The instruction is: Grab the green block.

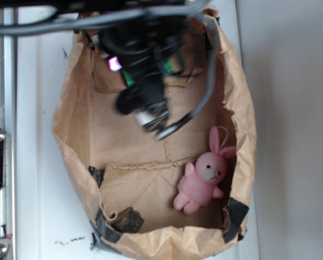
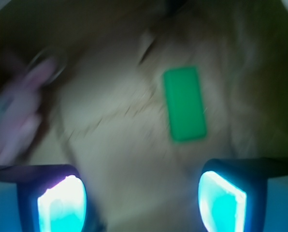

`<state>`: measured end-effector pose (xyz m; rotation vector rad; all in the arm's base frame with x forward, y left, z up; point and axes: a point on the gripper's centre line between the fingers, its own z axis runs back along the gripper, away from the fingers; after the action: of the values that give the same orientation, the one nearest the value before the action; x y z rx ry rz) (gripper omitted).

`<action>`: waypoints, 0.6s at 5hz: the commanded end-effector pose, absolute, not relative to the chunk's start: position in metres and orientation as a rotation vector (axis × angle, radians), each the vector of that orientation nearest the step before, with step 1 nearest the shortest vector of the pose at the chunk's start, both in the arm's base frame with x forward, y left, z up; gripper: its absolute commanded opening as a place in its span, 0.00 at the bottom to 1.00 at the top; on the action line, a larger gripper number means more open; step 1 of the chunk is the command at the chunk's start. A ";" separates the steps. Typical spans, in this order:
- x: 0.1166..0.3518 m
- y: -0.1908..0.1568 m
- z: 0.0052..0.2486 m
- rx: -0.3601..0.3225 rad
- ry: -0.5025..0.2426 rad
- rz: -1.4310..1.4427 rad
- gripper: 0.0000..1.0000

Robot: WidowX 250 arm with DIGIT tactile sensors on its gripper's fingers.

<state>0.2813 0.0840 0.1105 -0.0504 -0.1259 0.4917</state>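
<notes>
The green block (image 2: 184,104) lies flat on the brown paper floor of the bag, plain and smooth, ahead of my gripper and a little to its right in the wrist view. My gripper (image 2: 141,203) is open, its two glowing cyan pads (image 2: 62,208) set wide apart with only paper between them, short of the block and not touching it. In the exterior view the blurred gripper (image 1: 142,67) hangs over the bag's far end. It hides most of the block, and only a green sliver (image 1: 128,79) shows beneath it.
The open brown paper bag (image 1: 75,124) lies on a white surface, its walls rising around the work area. A pink plush bunny (image 1: 204,177) lies against the right wall. A dark brown lumpy chunk (image 1: 127,220) sits at the near left corner. A metal rail (image 1: 1,135) runs along the left.
</notes>
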 end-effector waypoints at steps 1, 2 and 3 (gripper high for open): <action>0.298 0.097 0.100 -0.031 -0.163 0.551 1.00; 0.297 0.100 0.090 -0.012 -0.175 0.549 1.00; 0.293 0.103 0.086 -0.003 -0.169 0.531 1.00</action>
<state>0.2918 0.0991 0.0766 -0.0096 -0.1409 0.5281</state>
